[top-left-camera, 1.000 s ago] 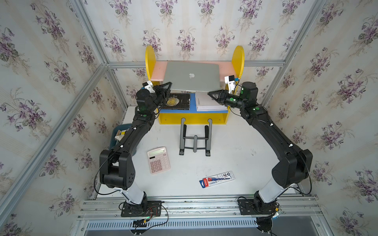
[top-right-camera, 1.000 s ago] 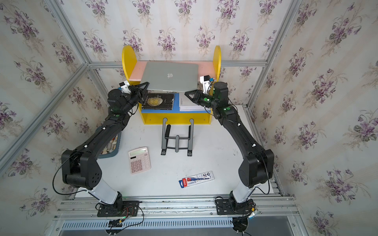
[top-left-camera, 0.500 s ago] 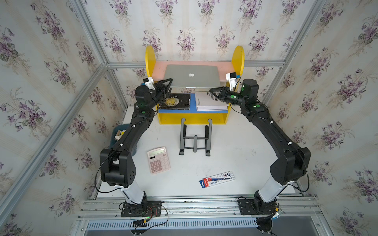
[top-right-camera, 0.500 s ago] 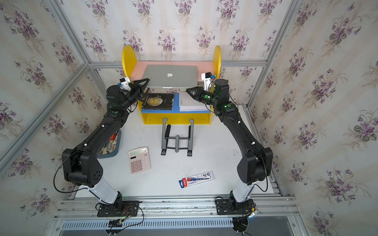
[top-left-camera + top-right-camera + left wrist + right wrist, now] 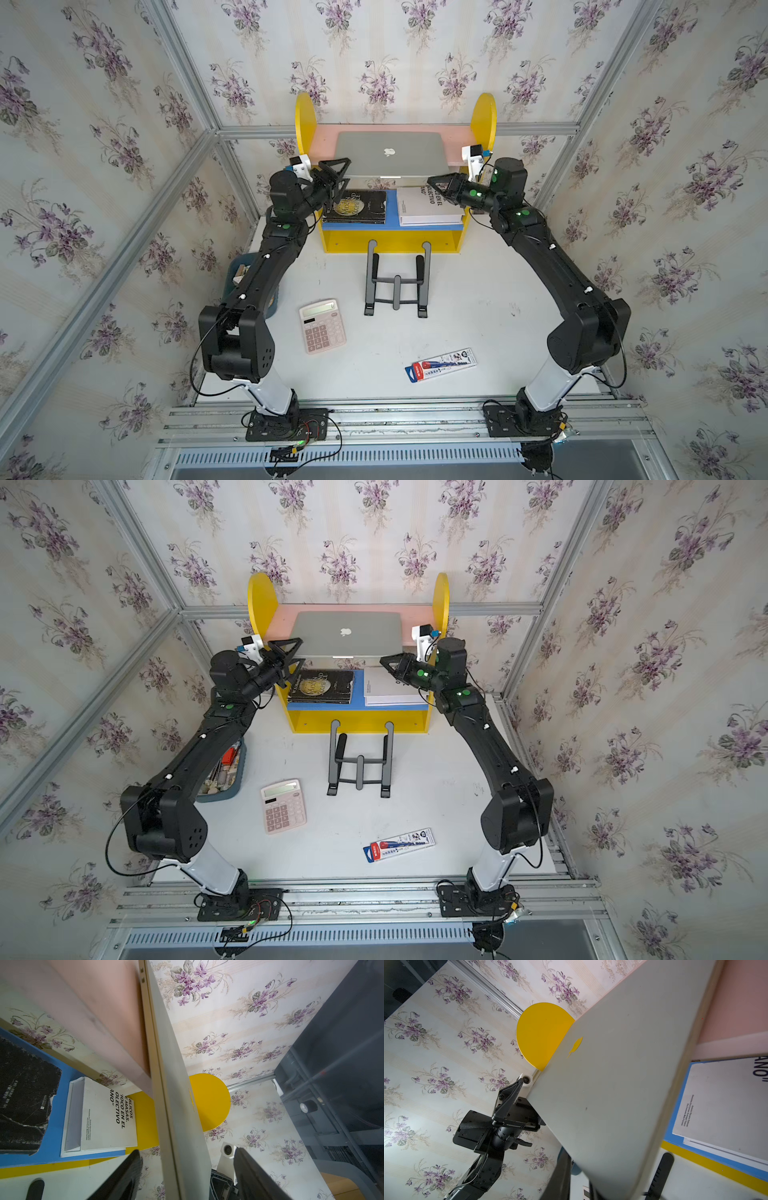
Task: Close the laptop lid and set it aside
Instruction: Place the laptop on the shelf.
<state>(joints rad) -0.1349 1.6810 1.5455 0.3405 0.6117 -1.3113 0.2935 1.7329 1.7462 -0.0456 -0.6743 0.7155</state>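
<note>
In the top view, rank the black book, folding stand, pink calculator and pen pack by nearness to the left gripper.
1. black book, on the shelf just below the left gripper.
2. folding stand, mid-table before the shelf.
3. pink calculator, left arm's side.
4. pen pack, front, right arm's side.

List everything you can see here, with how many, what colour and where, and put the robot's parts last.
laptop: one, silver, lid closed, on the pink top shelf
shelf unit: one, yellow, pink and blue, at the table's back
black book: one, on the blue shelf
white book: one, beside it on the blue shelf
stand: one, black, on the table before the shelf unit
calculator: one, pink, on the table
pen packet: one, red and white, near the table's front
bin: one, blue-grey, at the table's left edge
table: one, white
left gripper: one, black, open astride the laptop's corner
right gripper: one, black, shut on the laptop's other front corner
</note>
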